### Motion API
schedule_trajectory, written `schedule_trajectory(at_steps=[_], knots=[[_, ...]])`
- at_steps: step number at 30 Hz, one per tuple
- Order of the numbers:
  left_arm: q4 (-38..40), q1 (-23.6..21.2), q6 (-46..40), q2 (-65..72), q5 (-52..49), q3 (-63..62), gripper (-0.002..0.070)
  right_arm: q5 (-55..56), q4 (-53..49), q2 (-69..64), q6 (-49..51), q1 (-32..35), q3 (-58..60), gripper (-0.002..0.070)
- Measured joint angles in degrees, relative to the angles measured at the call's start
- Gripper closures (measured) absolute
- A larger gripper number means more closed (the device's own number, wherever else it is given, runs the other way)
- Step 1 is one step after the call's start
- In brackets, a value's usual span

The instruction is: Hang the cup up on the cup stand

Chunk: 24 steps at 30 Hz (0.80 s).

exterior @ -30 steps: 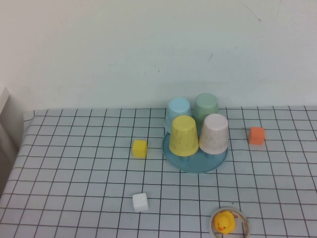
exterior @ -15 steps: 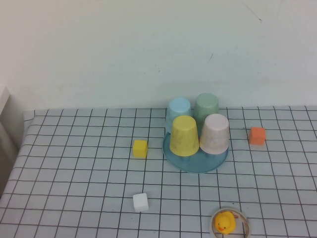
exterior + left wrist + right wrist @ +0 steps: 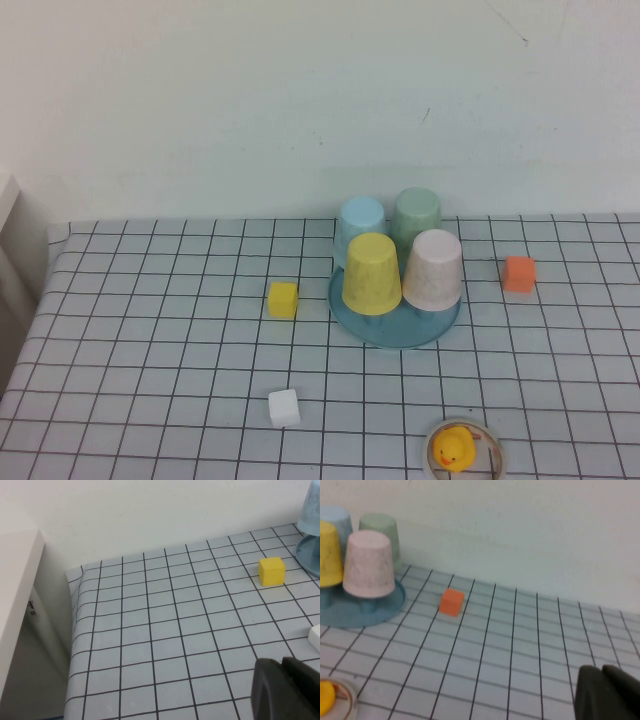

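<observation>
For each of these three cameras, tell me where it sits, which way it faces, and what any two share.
High view: raised on the robot's side, angled down at the cup stand and pink cup; no arms show.
Left wrist view: on the left arm, facing the yellow block; shut left pincer in the corner.
Right wrist view: on the right arm, facing the orange block; shut right pincer.
Both wrist views show the stand.

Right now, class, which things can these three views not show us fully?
- Cup stand pegs: high view, hidden under the upturned pink cup and its neighbours.
- Duck dish: high view, cut by the frame edge.
- Left gripper and right gripper: shut, only dark tips in the wrist views' corners.
</observation>
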State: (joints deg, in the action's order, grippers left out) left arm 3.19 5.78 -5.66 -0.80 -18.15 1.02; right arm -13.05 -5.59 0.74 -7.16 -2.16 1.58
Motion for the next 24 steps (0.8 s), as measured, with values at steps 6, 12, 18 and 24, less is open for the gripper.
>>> schedule_trajectory(at_steps=[6, 12, 18, 24], knots=[[0.0, 0.0, 0.0, 0.0, 0.0, 0.0, 0.0675, -5.65, 0.0, 0.0, 1.96, 0.0, -0.22, 0.0678], [0.0, 0.0, 0.0, 0.0, 0.0, 0.0, 0.0675, -6.38, 0.0, 0.0, 6.23, 0.0, -0.44, 0.0678], [0.0, 0.0, 0.0, 0.0, 0.0, 0.0, 0.0675, -7.02, 0.0, 0.0, 7.57, 0.0, -0.57, 0.0678], [0.1, 0.0, 0.0, 0.0, 0.0, 0.0, 0.0675, -7.02, 0.0, 0.0, 7.7, 0.64, -0.57, 0.0678]])
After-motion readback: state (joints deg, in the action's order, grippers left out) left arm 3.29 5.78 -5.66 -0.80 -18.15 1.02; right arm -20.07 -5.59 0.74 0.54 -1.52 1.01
